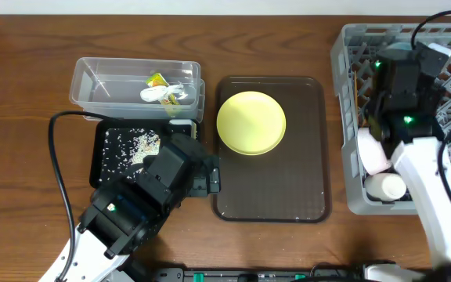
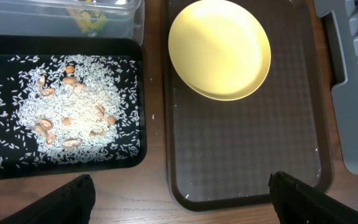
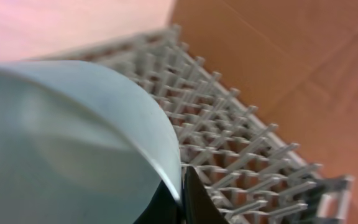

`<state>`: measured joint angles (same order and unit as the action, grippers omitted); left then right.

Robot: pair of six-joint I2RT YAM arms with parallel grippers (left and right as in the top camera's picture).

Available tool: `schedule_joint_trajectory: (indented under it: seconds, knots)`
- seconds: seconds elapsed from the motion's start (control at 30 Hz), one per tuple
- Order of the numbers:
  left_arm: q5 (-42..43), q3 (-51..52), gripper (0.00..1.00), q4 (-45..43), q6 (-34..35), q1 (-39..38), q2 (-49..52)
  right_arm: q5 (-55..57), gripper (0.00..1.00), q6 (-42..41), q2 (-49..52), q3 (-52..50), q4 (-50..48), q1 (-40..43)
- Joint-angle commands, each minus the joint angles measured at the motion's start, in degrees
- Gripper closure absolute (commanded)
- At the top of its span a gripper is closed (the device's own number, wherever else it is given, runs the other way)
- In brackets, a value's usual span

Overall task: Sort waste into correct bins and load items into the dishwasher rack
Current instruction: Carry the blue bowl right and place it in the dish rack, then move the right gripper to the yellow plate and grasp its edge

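Left fingers [image 2: 67, 202] spread; right fingers [image 3: 197, 205] seemingly pinch the curved rim of the smooth blue bowl [image 3: 61, 143].

Soft even light; light blue bowl [image 3: 73, 137] blurred.

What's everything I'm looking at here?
table: one, brown, underneath.
rack: one, grey, right.
serving tray: one, dark brown, centre.
plate: one, yellow, on serving tray.
tub: one, clear, back left.
wrapper: one, green-yellow, in tub.
scrap: one, white, in tub.
flat tray: one, black, before tub.
rice: pile, white, in flat tray.
pink bowl: one, pinkish-white, in rack.
cup: one, white, in rack.
blue bowl: one, pale blue, in right hand, over rack.
left hand: one, black, open, front left.
right hand: one, black, shut on blue bowl.
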<state>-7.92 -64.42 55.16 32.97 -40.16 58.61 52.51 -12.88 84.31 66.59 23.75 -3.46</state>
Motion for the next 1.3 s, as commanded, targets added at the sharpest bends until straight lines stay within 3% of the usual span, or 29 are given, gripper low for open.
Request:
schedule_joint_trajectory:
  seconds: [0.0, 0.37, 0.67, 0.77, 0.9, 1.03, 1.13, 1.27]
  knots:
    - [-0.9, -0.6, 0.08, 0.1, -0.3, 0.2, -0.3, 7.6, 0.99, 4.2, 5.0, 0.3, -1.6, 2.8]
    - [-0.9, -0.6, 0.08, 0.1, -0.3, 0.2, -0.3, 9.8, 0.99, 7.6, 15.4, 0.3, -8.0, -0.7]
    - [-0.9, -0.6, 0.08, 0.1, -0.3, 0.2, -0.3, 9.8, 0.99, 5.8, 16.5, 0.3, -0.2, -10.0]
    - [-0.9, -0.6, 0.09, 0.1, -0.3, 0.2, -0.3, 9.8, 0.92, 1.5, 16.5, 0.3, 3.8, -11.3]
    - [-0.9, -0.6, 0.08, 0.1, -0.3, 0.2, -0.3, 9.6, 0.67, -1.7, 16.4, 0.3, 8.5, -12.3]
    - [-0.9, -0.6, 0.08, 0.1, -0.3, 0.2, -0.3, 6.4, 0.55, -1.7, 15.8, 0.5, 12.9, -15.3]
    - [-0.9, -0.6, 0.09, 0.1, -0.3, 0.2, -0.3, 1.1, 0.50, -4.2, 14.3, 0.5, 14.6, -17.0]
    - [-0.9, -0.6, 0.08, 0.1, -0.3, 0.2, -0.3, -17.6, 0.47, -6.0, 10.4, 0.5, 15.3, -18.7]
